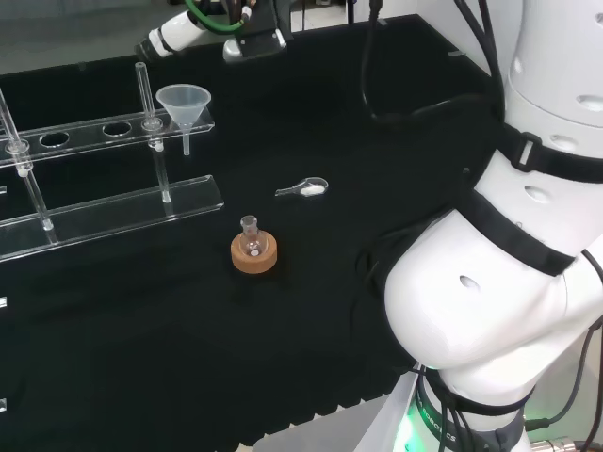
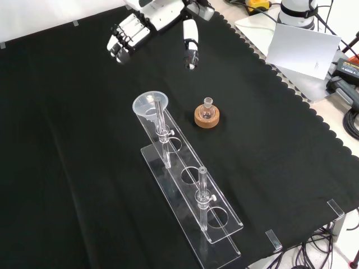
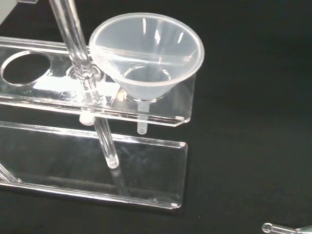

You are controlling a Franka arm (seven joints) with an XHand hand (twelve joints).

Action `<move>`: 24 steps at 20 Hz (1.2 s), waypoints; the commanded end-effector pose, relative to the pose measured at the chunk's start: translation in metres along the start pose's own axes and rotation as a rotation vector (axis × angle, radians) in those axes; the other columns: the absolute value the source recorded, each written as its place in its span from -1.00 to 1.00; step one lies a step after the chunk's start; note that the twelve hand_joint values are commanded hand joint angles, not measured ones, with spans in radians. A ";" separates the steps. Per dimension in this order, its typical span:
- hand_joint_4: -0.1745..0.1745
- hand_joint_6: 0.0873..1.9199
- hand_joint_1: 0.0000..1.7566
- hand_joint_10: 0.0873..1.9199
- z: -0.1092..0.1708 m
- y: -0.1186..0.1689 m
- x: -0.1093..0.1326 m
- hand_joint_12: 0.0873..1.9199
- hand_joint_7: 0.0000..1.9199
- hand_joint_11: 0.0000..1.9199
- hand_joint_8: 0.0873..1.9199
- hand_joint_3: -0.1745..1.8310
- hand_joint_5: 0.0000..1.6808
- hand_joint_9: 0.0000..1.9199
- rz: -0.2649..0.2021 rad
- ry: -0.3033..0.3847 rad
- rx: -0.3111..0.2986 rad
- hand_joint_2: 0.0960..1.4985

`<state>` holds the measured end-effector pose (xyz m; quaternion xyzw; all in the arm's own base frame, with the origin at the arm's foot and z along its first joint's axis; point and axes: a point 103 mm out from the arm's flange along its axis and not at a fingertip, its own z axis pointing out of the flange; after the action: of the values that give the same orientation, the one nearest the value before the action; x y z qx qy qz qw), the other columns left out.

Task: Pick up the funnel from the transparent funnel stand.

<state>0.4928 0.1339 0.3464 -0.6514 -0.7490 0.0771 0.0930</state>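
A clear plastic funnel sits in the end hole of the transparent stand, stem pointing down through the upper shelf. Close up in the wrist view, the funnel rests in the shelf beside a glass post. In the front view the funnel is at the stand's far end. My hand hangs above and beyond it, apart from it, fingers straight and thumb spread, holding nothing. In the head view the hand shows at the far edge, behind the funnel.
A cork ring with a small glass flask stands in front of the stand in the head view, and to the funnel's right in the front view. A small clear scoop lies on the cloth nearby. The cloth's scalloped edge runs at the right.
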 end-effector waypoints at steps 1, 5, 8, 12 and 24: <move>0.22 -1.00 -0.67 -1.00 0.020 0.010 0.010 -1.00 -1.00 -1.00 -1.00 -0.79 -1.00 -1.00 -0.015 0.019 0.004 -0.19; 0.22 -1.00 -0.66 -1.00 0.029 0.016 0.017 -1.00 -1.00 -1.00 -1.00 -0.80 -1.00 -1.00 -0.017 0.022 0.027 -0.19; 0.21 -1.00 -0.65 -1.00 0.037 0.023 0.023 -1.00 -1.00 -1.00 -1.00 -0.80 -1.00 -1.00 -0.017 0.018 0.052 -0.20; 0.19 -1.00 -0.65 -1.00 0.049 0.029 0.028 -1.00 -1.00 -1.00 -1.00 -0.80 -1.00 -1.00 -0.015 0.006 0.084 -0.20; 0.12 -1.00 -0.64 -1.00 0.075 0.052 0.023 -1.00 -1.00 -1.00 -1.00 -0.80 -1.00 -1.00 -0.014 -0.051 0.199 -0.19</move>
<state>0.5152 0.1686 0.2706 -0.6349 -0.7468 0.1408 0.1391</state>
